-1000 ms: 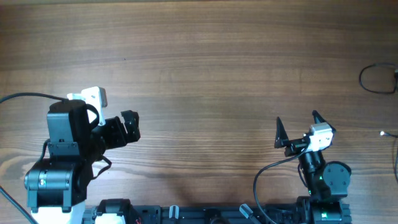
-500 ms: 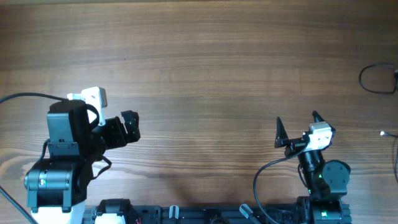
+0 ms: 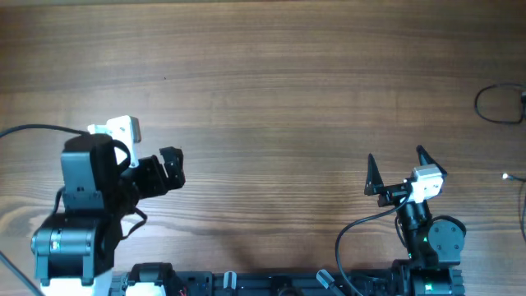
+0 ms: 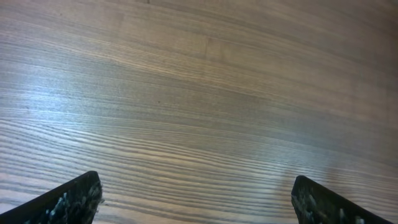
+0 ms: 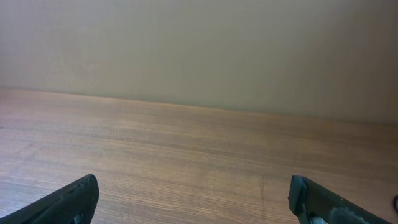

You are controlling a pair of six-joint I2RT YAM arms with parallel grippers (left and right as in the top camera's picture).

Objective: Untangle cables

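Left tool [image 3: 174, 167] at eight o'clock and right tool [image 3: 396, 164] at four o'clock hang spread wide and empty, while thin dark cables [image 3: 497, 104] lie at the three o'clock edge of the tabletop [image 3: 271, 82], so the right tool should reach there.

Cropped by the overhead view's right edge: a cable loop [image 3: 496, 104] and, nearer the arms, a second cable [image 3: 523, 205], white tip too small to make out. Of left jaws and right jaws, only dark tips at the wrist views' bottom corners.
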